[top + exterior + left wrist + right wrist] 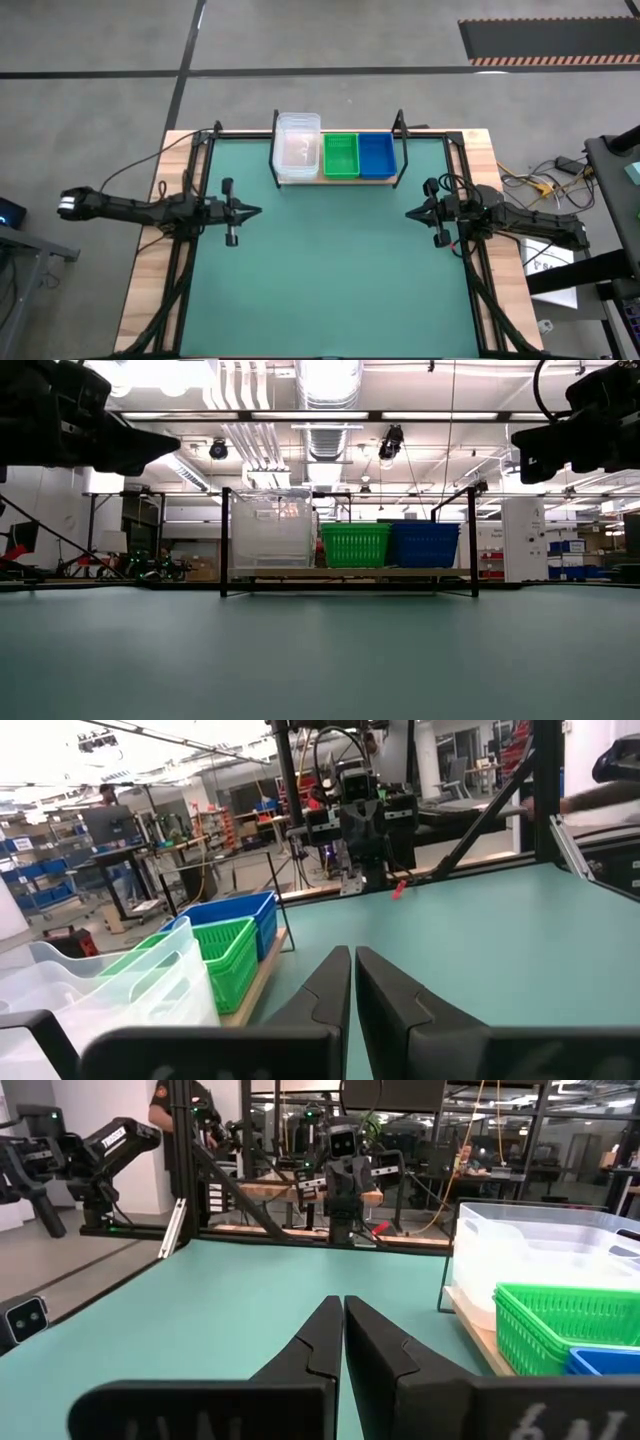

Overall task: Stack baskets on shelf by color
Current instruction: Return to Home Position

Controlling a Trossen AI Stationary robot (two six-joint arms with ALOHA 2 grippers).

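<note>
All the baskets sit on the shelf (pixel 340 181) at the far edge of the desk (pixel 148 270), sorted in a row: the clear stack (pixel 297 148) at the left end, the green stack (pixel 340 155) in the middle and the blue stack (pixel 376 154) on the right, each touching its neighbour. From the low view, the clear stack stands tallest. The left tool (pixel 258 211) hovers over the left side of the green mat (pixel 330 280) with its fingers together and empty. The right tool (pixel 408 213) mirrors it on the right side, also closed on nothing. Both point inward and are well apart from the shelf. Since the stacking looks finished, only the return to rest seems left. To do that well, each arm should draw straight back along its own side, staying raised above the mat. Neither should swing toward the black uprights or the tall clear stack, which a nudge could probably topple.
</note>
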